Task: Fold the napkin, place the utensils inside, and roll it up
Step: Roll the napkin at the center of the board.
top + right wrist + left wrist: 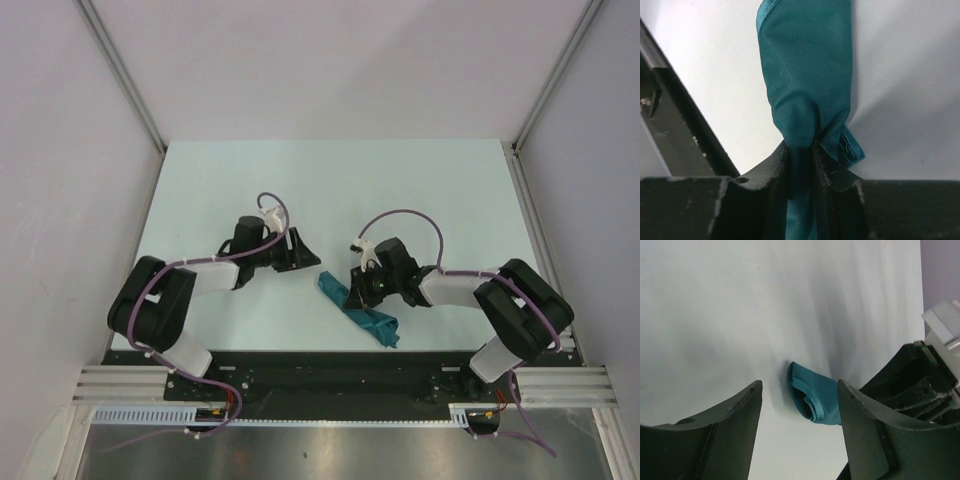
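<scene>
The napkin, dark teal, lies rolled into a slim bundle slanting across the near middle of the white table. My right gripper is shut on the roll partway along it; the right wrist view shows the napkin pinched between the jaws of the right gripper, with a hemmed corner sticking out beside them. My left gripper stands open just left of the roll's far end, holding nothing. In the left wrist view the rolled end of the napkin lies just ahead of the left gripper. The utensils are hidden.
The white table is walled by pale panels on both sides and at the back. A black strip and metal rail run along the near edge by the arm bases. The right arm's wrist sits close to my left fingers.
</scene>
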